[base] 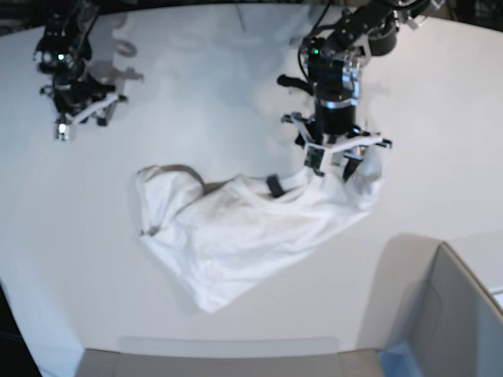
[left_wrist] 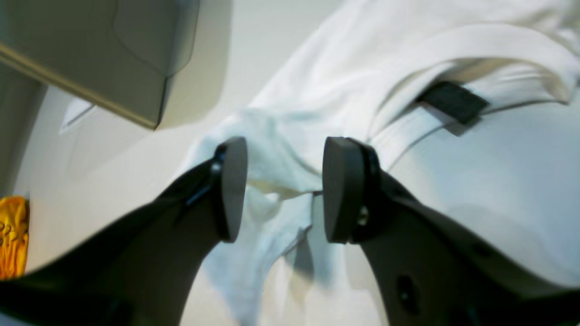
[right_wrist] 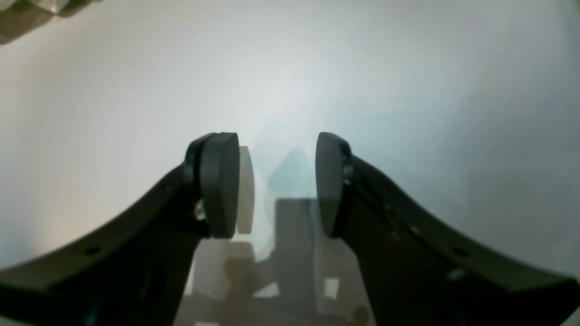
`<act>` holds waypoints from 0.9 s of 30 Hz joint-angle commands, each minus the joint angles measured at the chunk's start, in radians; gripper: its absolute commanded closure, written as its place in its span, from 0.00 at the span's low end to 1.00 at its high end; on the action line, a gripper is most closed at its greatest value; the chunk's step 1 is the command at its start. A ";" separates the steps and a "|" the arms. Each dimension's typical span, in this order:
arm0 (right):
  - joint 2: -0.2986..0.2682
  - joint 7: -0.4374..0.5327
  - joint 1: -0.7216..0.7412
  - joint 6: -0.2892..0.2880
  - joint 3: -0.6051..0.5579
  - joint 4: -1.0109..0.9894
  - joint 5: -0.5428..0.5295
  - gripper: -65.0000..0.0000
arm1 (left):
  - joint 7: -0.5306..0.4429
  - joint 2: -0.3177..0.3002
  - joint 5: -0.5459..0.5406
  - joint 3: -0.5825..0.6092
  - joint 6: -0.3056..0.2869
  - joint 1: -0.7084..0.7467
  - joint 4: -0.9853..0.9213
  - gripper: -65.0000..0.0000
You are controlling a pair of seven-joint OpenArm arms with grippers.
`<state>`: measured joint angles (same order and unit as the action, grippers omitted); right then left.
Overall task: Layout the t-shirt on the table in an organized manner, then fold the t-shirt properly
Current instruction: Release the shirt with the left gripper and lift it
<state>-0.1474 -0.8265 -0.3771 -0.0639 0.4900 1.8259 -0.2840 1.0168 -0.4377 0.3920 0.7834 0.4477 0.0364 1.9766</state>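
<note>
The white t-shirt (base: 236, 228) lies crumpled in the middle of the table (base: 196, 94), its print hidden. Its black label (base: 275, 186) shows near the collar, and the left wrist view has the label (left_wrist: 453, 102) too. My left gripper (base: 334, 161) stands over the shirt's right end. Close up, the left gripper (left_wrist: 285, 154) is open, and a bunched fold of the t-shirt (left_wrist: 340, 68) lies loose below its fingers. My right gripper (base: 78, 126) is far off at the back left. There the right gripper (right_wrist: 276, 149) hangs open over bare table (right_wrist: 408, 68), holding nothing.
A grey box (base: 456, 314) with a blue edge stands at the front right corner. The left wrist view shows the grey box (left_wrist: 90, 50) at its upper left. An orange-yellow patch (left_wrist: 13, 235) shows at that view's left edge.
</note>
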 commanded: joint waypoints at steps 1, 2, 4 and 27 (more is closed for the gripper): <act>-0.008 0.019 -0.003 -0.001 0.005 0.018 -0.004 0.57 | -0.026 -0.006 0.028 0.000 0.009 -0.011 0.016 0.55; -0.008 0.019 -0.007 0.000 0.005 0.018 -0.004 0.57 | -0.029 -0.006 0.028 0.000 0.009 -0.011 0.016 0.55; -0.007 0.019 -0.009 0.000 0.008 0.018 -0.004 0.57 | -0.059 -0.008 0.028 0.000 0.006 -0.011 0.016 0.55; 0.030 0.019 -0.023 0.002 0.008 0.019 -0.004 0.57 | -0.089 -0.115 0.026 0.331 -0.074 -0.234 -0.386 0.42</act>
<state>-0.1074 -0.8158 -0.4038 -0.0605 0.4942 1.8275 -0.2878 0.9375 -0.5480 0.4004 1.1126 0.3630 -0.1860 1.5803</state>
